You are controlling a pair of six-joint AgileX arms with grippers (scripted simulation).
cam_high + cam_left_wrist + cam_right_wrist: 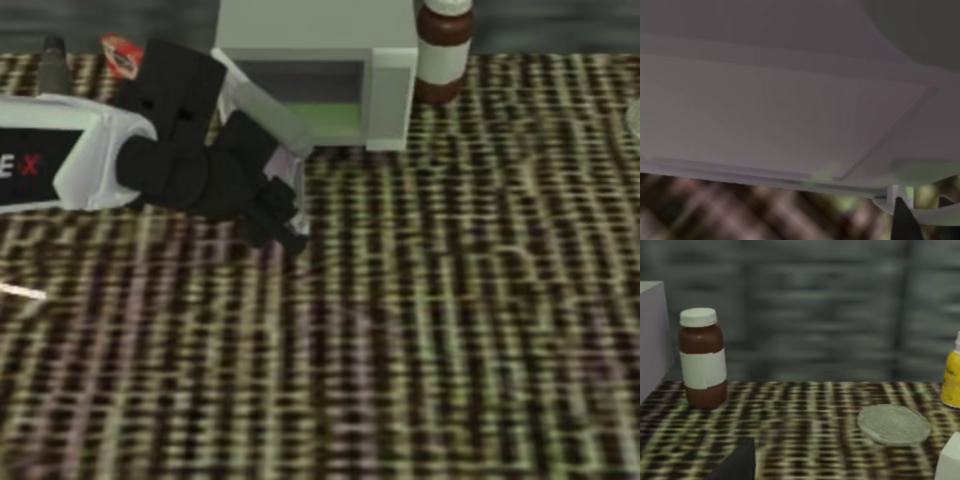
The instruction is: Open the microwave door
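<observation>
**Left gripper down at the door's free edge, door swung partway out**

My left gripper point(285, 232) is sitting low in front of the pale grey-white boxy microwave point(318, 60), right at the outer end of its flat pale grey-white door with the grey window point(268, 108). Can't honestly tell if my fingers are pinching anything or just spread; from above it's all one dark blob. The wrist view mostly fills up with the door panel point(790, 115), very close, plus a dark fingertip point(904, 222) poking in beside a small white tab under the door's edge.

The door itself is angled out to the left of the oven's front, so the greenish inside floor point(335, 112) shows. The microwave sits at the far edge of the woven brown-and-cream tablecloth point(420, 330), with a brown jar with white label and white lid point(444, 50) just to its right.

My right arm isn't in the overhead shot; its wrist camera sees that same jar point(702, 359), a flat grey round disc point(894, 424) and a yellow bottle point(952, 377).
</observation>
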